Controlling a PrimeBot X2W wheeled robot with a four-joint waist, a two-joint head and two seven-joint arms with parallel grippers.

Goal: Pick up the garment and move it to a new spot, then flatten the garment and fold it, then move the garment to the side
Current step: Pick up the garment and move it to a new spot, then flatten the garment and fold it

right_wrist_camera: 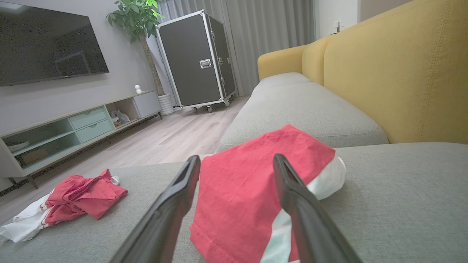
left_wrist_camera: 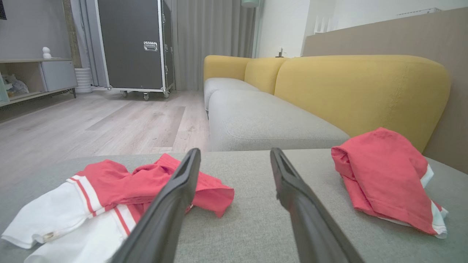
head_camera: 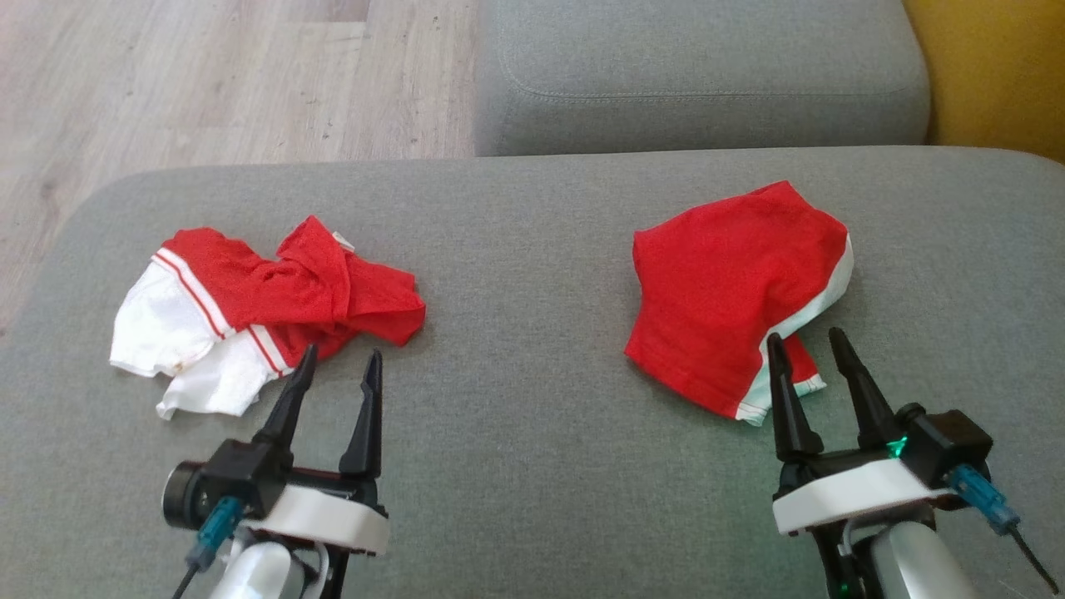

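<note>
Head view: crumpled garment (head_camera: pixel 274 291), folded garment (head_camera: pixel 724 283), apart on grey cushion (head_camera: pixel 532 374).

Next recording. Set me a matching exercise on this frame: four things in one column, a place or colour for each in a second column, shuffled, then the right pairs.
Things
1. crumpled garment
2. flatter garment
3. sofa backrest
4. wheeled case

Place or colour
A. yellow
B. just ahead of the right gripper
C. black with metal edges
D. just ahead of the left gripper

Pairs: 1-D, 2-B, 3-A, 4-C
</note>
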